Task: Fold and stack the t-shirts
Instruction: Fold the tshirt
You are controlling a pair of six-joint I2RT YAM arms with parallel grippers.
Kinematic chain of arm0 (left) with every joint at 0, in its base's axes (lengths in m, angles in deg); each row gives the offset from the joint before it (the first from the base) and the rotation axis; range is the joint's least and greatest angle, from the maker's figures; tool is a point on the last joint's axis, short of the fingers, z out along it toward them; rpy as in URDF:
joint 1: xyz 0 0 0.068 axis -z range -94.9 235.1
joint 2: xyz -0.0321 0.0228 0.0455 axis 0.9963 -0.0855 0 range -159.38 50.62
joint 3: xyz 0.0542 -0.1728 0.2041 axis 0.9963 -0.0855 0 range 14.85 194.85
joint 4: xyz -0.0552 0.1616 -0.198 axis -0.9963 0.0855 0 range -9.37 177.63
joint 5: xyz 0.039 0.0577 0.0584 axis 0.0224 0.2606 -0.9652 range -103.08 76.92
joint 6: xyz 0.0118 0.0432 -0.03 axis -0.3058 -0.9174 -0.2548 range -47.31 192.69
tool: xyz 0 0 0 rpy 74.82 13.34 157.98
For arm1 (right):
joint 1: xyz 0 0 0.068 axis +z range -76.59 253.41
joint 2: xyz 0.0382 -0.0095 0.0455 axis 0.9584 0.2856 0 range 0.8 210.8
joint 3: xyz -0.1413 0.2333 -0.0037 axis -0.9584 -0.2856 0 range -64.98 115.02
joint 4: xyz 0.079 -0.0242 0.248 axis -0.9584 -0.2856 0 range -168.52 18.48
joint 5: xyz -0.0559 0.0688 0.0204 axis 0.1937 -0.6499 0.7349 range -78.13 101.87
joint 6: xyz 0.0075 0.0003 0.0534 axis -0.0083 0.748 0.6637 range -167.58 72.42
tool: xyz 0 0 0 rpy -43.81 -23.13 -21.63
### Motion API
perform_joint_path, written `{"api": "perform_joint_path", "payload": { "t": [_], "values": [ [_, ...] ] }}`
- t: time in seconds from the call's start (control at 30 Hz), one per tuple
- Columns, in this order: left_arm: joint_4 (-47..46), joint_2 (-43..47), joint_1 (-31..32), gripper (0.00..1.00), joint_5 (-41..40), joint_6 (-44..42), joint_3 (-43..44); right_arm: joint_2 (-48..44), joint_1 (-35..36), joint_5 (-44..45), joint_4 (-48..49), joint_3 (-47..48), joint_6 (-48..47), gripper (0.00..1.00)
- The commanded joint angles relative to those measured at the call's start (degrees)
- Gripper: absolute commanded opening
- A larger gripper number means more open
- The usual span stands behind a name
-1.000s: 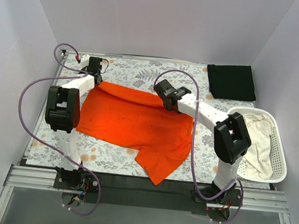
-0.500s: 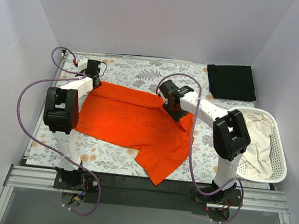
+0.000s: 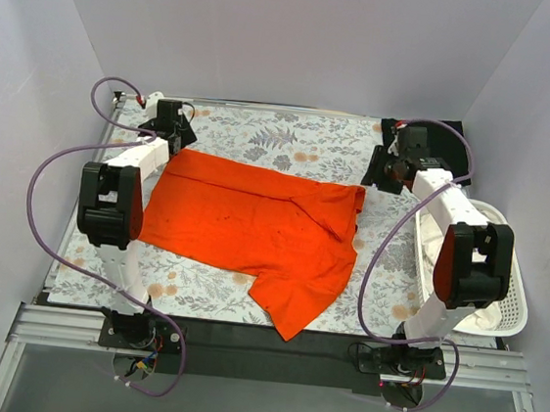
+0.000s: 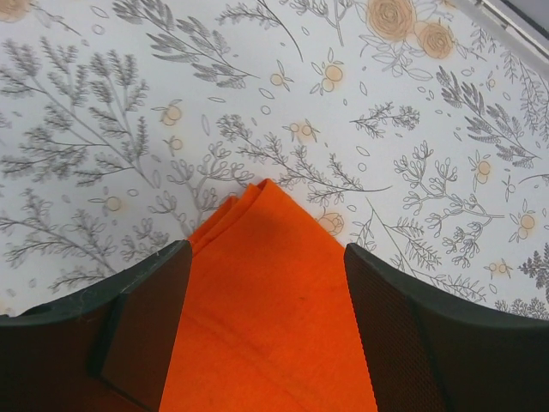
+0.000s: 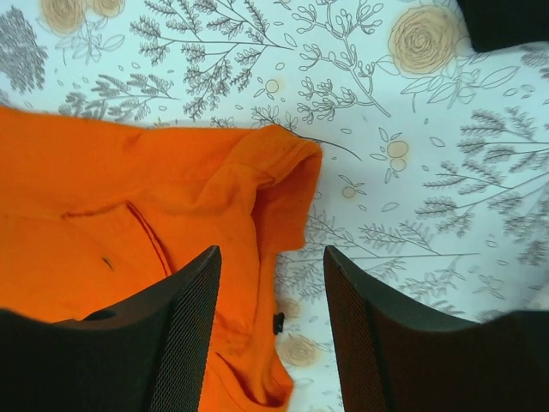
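- Lying spread on the table point(image 3: 263, 131), long axis left-to-right: orange t-shirt point(image 3: 253, 228), one flap reaching the near edge.
- Left claw point(image 4: 266, 283): wide, empty, straddling the far-left corner; arm stretched far.
- Right claw point(image 5: 270, 257): wide, empty, over the far-right sleeve edge; likely grip point just ahead.
- Farthest, right corner: black t-shirt point(image 5: 506, 21), partly hidden.

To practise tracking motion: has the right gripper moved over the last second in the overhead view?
Yes. The right gripper went from over the orange t-shirt to the far right, nearer the white basket.
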Motion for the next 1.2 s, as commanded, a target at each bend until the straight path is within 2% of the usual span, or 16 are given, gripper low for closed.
{"api": "perform_joint_path", "payload": {
  "t": [0.0,0.37,0.8,1.17],
  "values": [
    [-2.21,-2.76,0.00,0.67,3.56,-0.76,2.25,-0.44,-2.01,-8.55,13.50,-4.41,11.86,0.50],
    [-4.15,-8.04,0.09,0.68,6.64,-0.14,3.22,5.88,-3.52,-10.15,24.66,-8.63,22.85,0.51],
    [-3.54,-10.50,0.09,0.68,5.50,0.38,1.90,5.98,-4.40,-7.25,26.52,-12.50,24.08,0.50],
    [-2.57,-10.94,0.00,0.68,4.36,1.61,0.85,9.66,-4.75,-10.59,32.85,-12.33,27.51,0.50]
  ]
}}
